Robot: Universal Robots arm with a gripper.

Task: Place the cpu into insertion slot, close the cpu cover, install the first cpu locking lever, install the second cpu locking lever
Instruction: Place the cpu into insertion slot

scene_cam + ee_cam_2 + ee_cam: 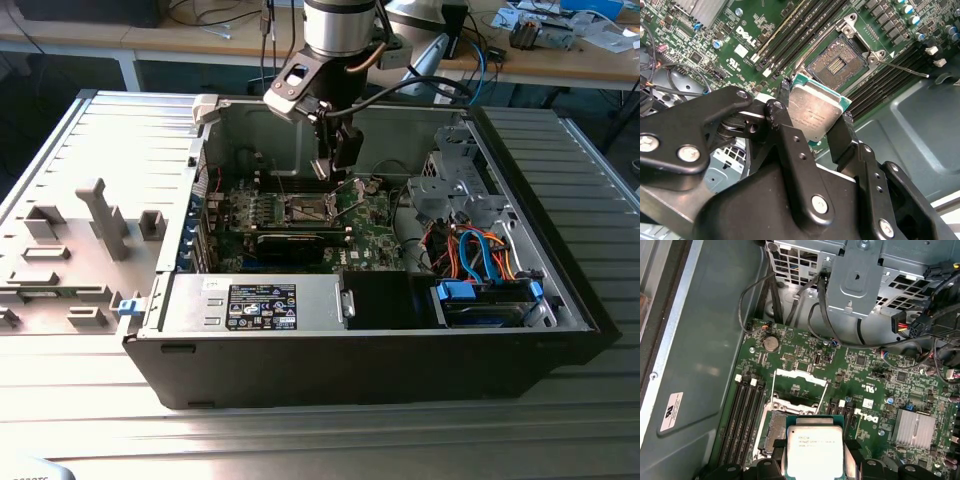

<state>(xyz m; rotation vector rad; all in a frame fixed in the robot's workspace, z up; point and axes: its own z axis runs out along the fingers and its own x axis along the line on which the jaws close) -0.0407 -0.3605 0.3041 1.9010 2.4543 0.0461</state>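
Holding cpu (815, 114) flat, metal top up, hand (816, 108) clamped on it, seemingly above insertion slot (839, 62).

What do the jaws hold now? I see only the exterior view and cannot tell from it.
Observer: In the second wrist view the jaws are shut on the cpu, gripping two opposite edges.
Operator: Is the insertion slot free?
Observer: Yes, the insertion slot lies empty; the cpu is not seated in it.
Operator: And the cpu cover?
Observer: In the first wrist view the cpu cover is swung open, off the slot.
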